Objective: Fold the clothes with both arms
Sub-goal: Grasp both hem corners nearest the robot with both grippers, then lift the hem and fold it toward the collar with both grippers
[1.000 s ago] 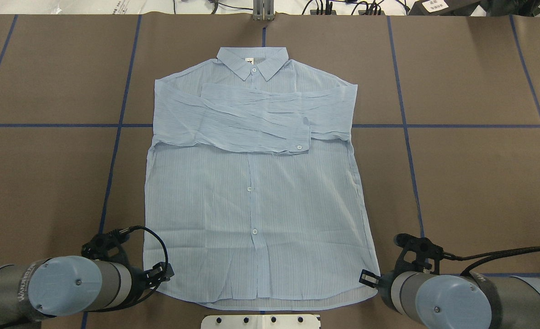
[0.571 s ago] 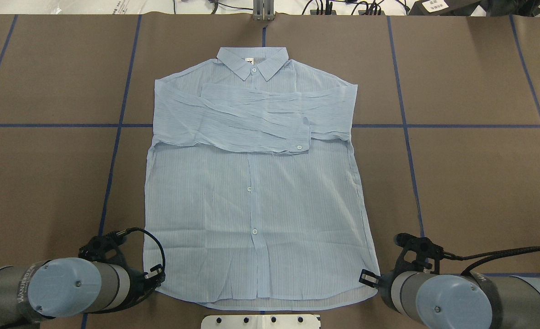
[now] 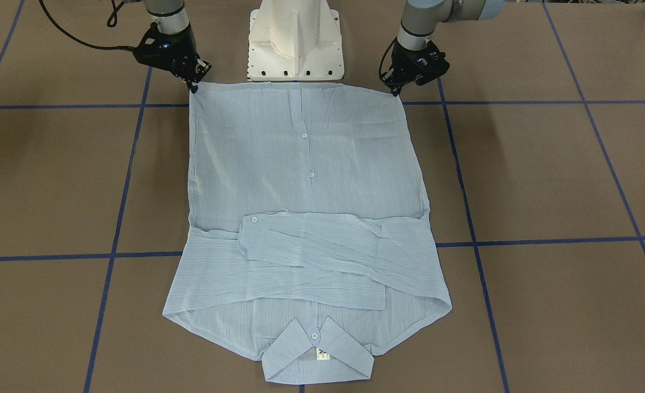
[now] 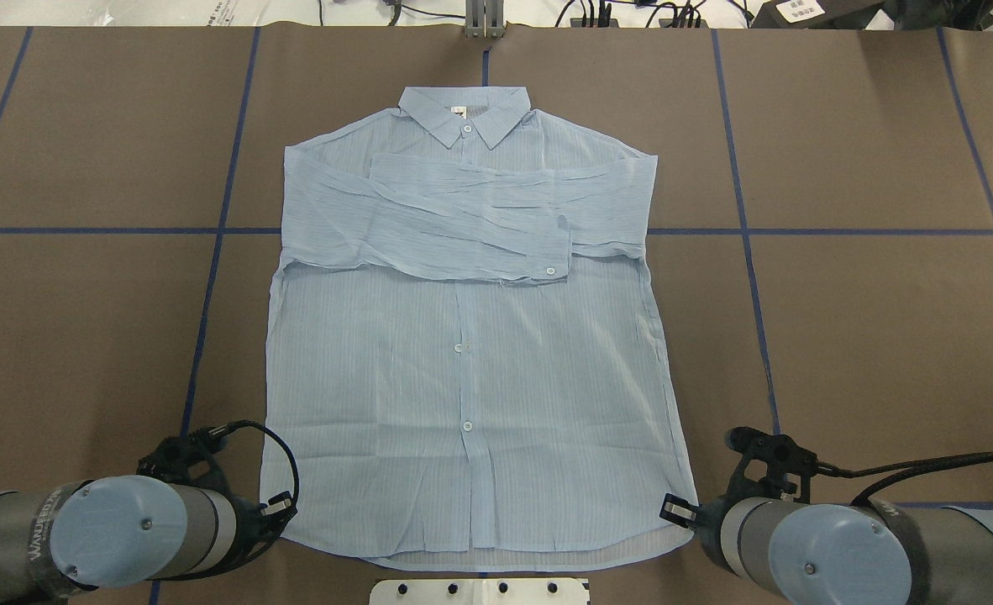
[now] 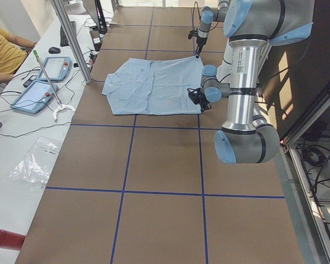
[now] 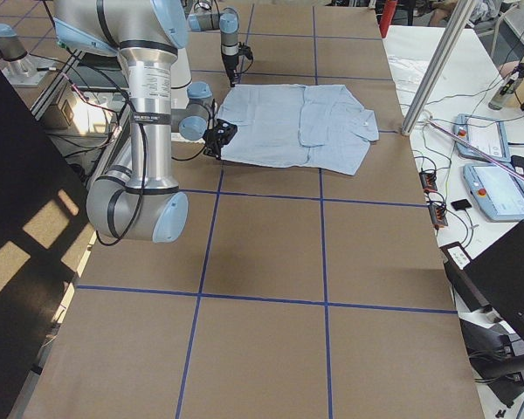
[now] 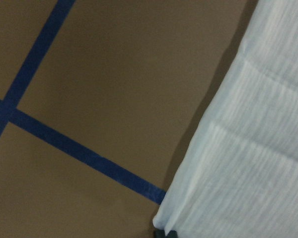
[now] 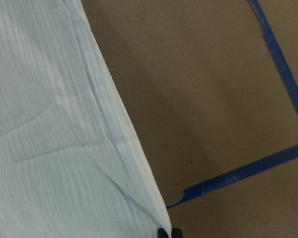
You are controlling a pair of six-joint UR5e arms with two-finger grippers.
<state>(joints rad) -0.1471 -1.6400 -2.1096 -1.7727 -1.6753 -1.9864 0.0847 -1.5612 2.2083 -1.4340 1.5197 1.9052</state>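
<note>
The shirt [image 4: 471,361] lies flat and front-up on the brown table [image 4: 866,336]. It sits in the middle of the table and crosses one of the blue tape lines [image 4: 883,231]. Its collar [image 4: 465,113] points away from the robot, and its hem runs just in front of the white pedestal base [image 3: 295,38]. Both sleeves [image 4: 463,227] are folded in across the chest, one over the other. The cuff on top ends at a white button [image 4: 550,270] a little to the robot's right of the placket. The body below the sleeves is spread smooth, with only shallow creases near the hem. The left gripper [image 3: 395,90] is down at the hem corner on the robot's left. Its fingers are drawn together to a narrow tip, and the left wrist view shows the corner of the cloth running straight into that dark tip at the bottom edge. It is clamped on the shirt's corner. A thin shadow along the cloth's side edge there suggests that the edge sits slightly off the table. The right gripper [image 3: 192,87] is in the matching position at the other hem corner, tilted in towards the cloth. The right wrist view shows the seamed side edge of the shirt narrowing down into its closed fingertips. It too pinches the fabric and nothing else. The two grippers are well apart, a full hem width between them, each low against the tabletop.
</note>
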